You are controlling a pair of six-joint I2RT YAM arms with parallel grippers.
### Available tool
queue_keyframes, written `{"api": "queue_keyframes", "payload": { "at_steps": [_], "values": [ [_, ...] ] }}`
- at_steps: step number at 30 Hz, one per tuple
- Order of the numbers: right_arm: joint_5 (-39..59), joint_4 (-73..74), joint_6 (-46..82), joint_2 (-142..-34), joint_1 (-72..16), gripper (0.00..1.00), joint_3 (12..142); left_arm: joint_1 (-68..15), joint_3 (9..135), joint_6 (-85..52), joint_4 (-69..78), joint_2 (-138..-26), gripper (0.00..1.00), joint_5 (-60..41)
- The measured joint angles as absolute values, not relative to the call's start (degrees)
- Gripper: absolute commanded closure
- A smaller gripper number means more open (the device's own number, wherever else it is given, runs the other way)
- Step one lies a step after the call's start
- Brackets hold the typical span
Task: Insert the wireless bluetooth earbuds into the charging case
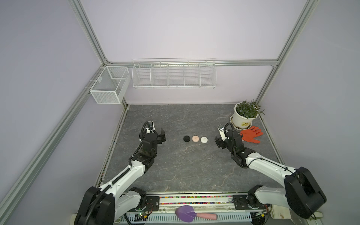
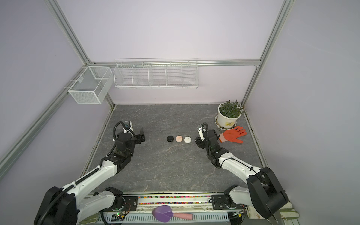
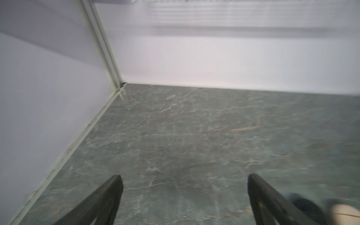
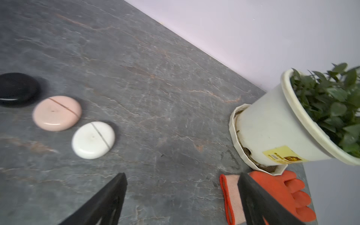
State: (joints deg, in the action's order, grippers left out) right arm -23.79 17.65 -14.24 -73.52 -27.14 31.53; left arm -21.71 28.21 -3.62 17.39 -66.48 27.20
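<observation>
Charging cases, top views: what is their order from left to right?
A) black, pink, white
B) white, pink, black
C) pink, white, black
A: in both top views the black case lies leftmost, the pink case in the middle and the white case rightmost.

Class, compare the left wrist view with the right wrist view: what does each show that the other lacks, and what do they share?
Left wrist only: the left gripper, open and empty, and the corner frame post. Right wrist only: the right gripper, open and empty, the white case, the potted plant, the orange glove. Both: the grey table, the black case, and the pink case, though only a pale blur in the left wrist view.
</observation>
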Motion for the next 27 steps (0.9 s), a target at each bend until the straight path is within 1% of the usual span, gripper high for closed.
{"api": "queue_keyframes", "payload": {
  "at_steps": [4, 5, 6, 7, 9, 12, 15, 19, 21, 24, 27],
  "values": [
    [-28.32, 25.80, -14.44, -79.00, -24.23, 0.08, 28.84, -18.48, 22.87, 0.91, 22.59, -72.53, 0.00, 25.17],
    [-28.91, 28.25, -14.48, -80.51, -23.81, 0.10, 28.05, -17.96, 22.48, 1.91, 22.79, -73.49, 0.00, 24.23],
    [-29.36, 30.55, -14.72, -81.84, -23.46, 0.09, 27.27, -17.45, 22.50, 2.44, 23.44, -74.26, 0.00, 23.53],
    [-30.11, 33.08, -15.16, -83.48, -23.29, 0.08, 26.46, -16.58, 22.63, 2.87, 25.08, -75.35, 0.00, 22.85],
    [-31.24, 37.95, -16.34, -86.26, -23.03, 0.01, 24.93, -14.48, 23.14, 2.96, 27.92, -77.19, 0.00, 21.34],
    [-32.82, 47.51, -18.13, -88.86, -22.57, 0.03, 21.54, -12.05, 24.69, 3.42, 30.35, -79.48, 0.00, 19.00],
    [-33.58, 51.55, -18.48, -89.36, -21.67, 0.04, 20.29, -11.22, 24.91, 4.38, 34.81, -80.93, 0.00, 16.88],
    [-29.98, 50.04, -16.16, -87.33, -17.23, 0.01, 21.32, -7.11, 21.63, 2.44, 45.25, -84.20, 0.00, 15.73],
    [-25.47, 47.66, -13.91, -85.69, -12.71, 0.03, 22.81, -5.26, 19.64, 1.76, 49.80, -86.83, 0.01, 15.33],
    [-20.34, 48.38, -9.80, -84.27, -5.98, 0.09, 22.70, -4.78, 19.09, 1.76, 50.54, -88.53, 0.00, 13.39],
    [-17.26, 52.23, -7.09, -86.43, -3.40, 0.11, 20.95, -4.78, 20.47, 1.08, 50.50, -88.58, 0.01, 13.52]
  ]
}}
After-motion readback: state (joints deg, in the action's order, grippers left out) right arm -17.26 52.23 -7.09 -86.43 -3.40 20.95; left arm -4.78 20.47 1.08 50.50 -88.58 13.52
